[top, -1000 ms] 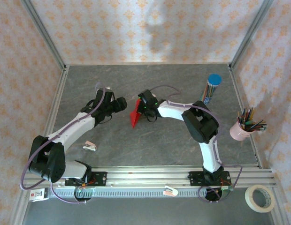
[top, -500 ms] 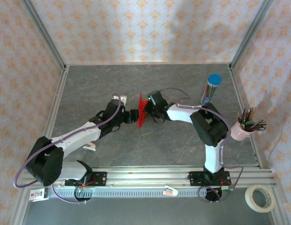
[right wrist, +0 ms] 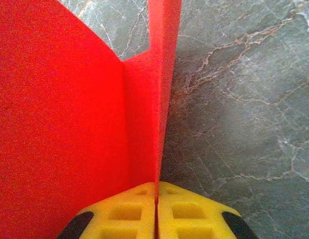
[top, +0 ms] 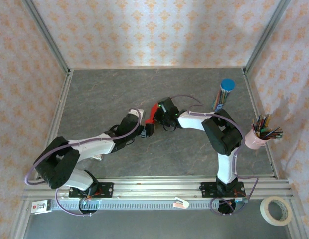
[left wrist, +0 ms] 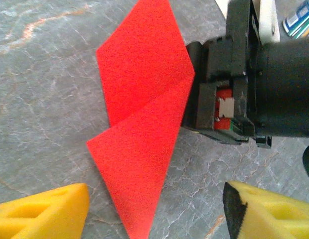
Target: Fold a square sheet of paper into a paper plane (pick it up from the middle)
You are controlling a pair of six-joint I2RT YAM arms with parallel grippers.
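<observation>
The square sheet of paper [top: 152,114] is bright red and folded, with a crease and a long pointed tip [left wrist: 137,149]. It is held on edge above the grey table. My right gripper [right wrist: 157,196] is shut on its folded edge [right wrist: 70,129], the yellow pads pressed together with the paper between them. In the top view the right gripper [top: 162,112] sits just right of the paper. My left gripper [top: 145,130] is below and left of the paper, facing it. Its jaws are open [left wrist: 152,206], and the paper's tip points down between the yellow fingertips [left wrist: 50,211] without touching them.
A blue-capped tube of coloured pencils [top: 224,93] stands at the back right. A pink cup of pencils [top: 258,136] is by the right wall. A roll of tape [top: 276,210] lies outside the frame at the front right. Metal frame rails edge the table.
My left arm has swung right and nearer, bringing its open gripper up to the paper. The right gripper has shifted only slightly right and still holds the paper.
</observation>
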